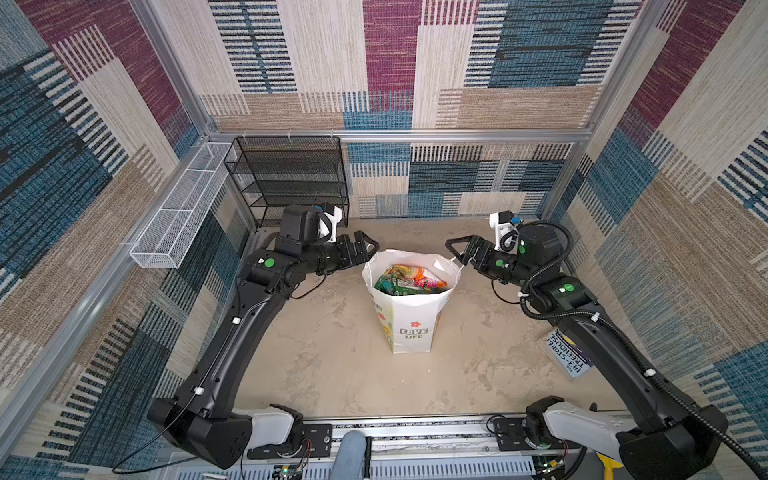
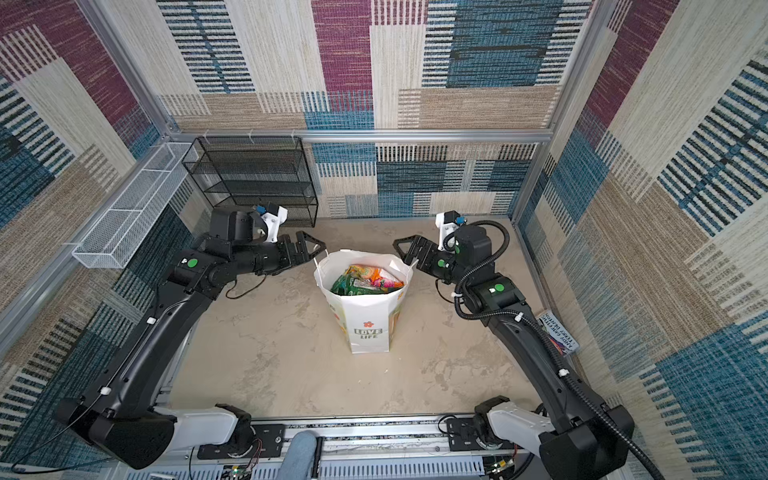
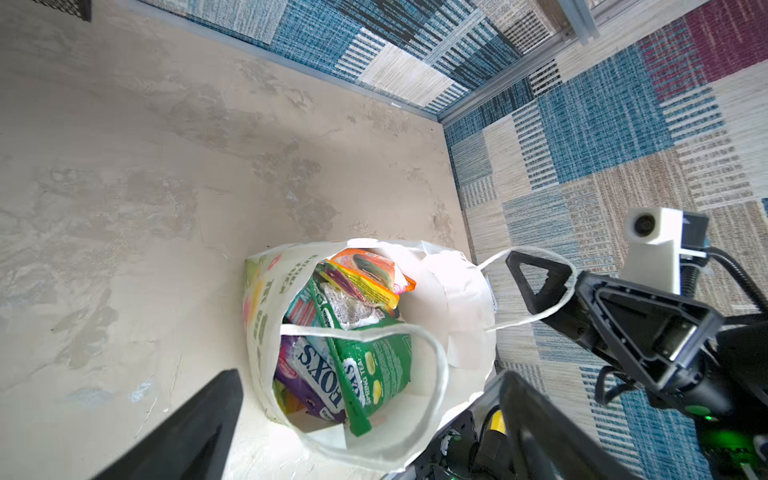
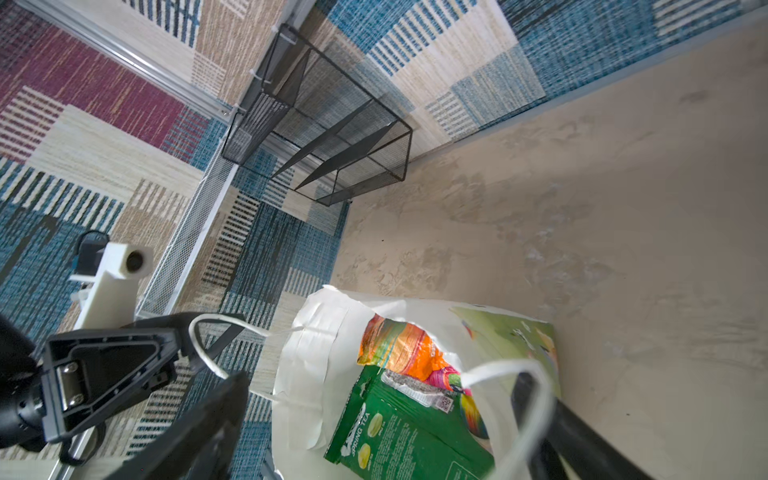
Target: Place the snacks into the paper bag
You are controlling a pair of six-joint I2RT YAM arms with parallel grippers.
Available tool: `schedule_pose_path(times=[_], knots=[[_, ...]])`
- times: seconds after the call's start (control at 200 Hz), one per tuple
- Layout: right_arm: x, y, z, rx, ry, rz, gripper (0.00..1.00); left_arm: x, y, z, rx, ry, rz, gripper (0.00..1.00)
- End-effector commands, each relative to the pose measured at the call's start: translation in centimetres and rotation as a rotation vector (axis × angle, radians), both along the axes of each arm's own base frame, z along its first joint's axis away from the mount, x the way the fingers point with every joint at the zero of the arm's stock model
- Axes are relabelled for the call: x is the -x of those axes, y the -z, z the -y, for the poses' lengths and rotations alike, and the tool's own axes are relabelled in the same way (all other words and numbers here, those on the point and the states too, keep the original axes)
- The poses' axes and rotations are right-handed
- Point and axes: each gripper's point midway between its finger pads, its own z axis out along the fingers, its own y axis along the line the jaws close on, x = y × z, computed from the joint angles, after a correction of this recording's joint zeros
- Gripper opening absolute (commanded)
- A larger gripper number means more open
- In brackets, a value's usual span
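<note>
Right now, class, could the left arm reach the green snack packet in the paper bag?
Probably yes. The left gripper is open beside the paper bag, whose mouth gapes; the green packet lies on top. Only a thin handle loop crosses the opening.

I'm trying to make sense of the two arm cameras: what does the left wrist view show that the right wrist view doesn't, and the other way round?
Only the left wrist view: the purple packet low inside the bag, with its lettering readable.
Only the right wrist view: the white wire basket along the wall, and the black mesh shelf whole; the left wrist view catches just a corner of it.
Both: the paper bag standing open, with the green packet and the orange packet inside.
</note>
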Motion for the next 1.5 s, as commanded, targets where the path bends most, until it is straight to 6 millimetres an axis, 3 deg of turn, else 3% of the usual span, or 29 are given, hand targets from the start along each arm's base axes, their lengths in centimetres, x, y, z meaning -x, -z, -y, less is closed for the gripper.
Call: schedule_pose_path(times=[0.0, 0.255, 0.366, 0.481, 0.641, 0.786, 0.906, 1.167, 1.327, 1.492], knots=[[-0.1, -1.8, 1.4, 0.008, 0.085, 0.04, 1.0, 0.5, 0.1, -1.7, -0.064, -0.036, 0.002, 0.99], [0.3, -6.7, 2.5, 0.077, 0.099, 0.236, 1.0, 1.6, -2.5, -4.9, -0.074, -0.151, 0.118, 0.99], [0.0, -7.9, 5.2, 0.167, 0.237, 0.319, 1.0, 1.6, -1.7, -8.0, -0.163, -0.292, 0.161, 0.99], [-0.3, -7.8, 8.2, 0.241, 0.396, 0.37, 1.0, 1.8, 0.3, -11.3, -0.257, -0.438, 0.195, 0.99], [-1.3, -5.1, 12.1, 0.319, 0.615, 0.377, 1.0, 2.7, 3.2, -15.3, -0.373, -0.612, 0.233, 0.99], [-3.6, -1.5, 13.3, 0.4, 0.64, 0.393, 1.0, 3.0, 6.0, -18.9, -0.51, -0.772, 0.273, 0.99], [-4.0, 1.1, 15.1, 0.449, 0.706, 0.458, 1.0, 3.0, 9.5, -20.8, -0.6, -0.861, 0.287, 0.99], [-3.6, 7.5, 18.4, 0.552, 0.761, 0.502, 1.0, 1.3, 17.0, -21.9, -0.792, -0.855, 0.397, 0.99], [-3.3, 11.5, 20.1, 0.601, 0.793, 0.456, 1.0, -0.8, 19.8, -21.7, -0.896, -0.78, 0.474, 0.99], [-2.8, 14.2, 21.2, 0.629, 0.828, 0.442, 1.0, -3.6, 20.9, -21.2, -0.856, -0.729, 0.596, 1.0]])
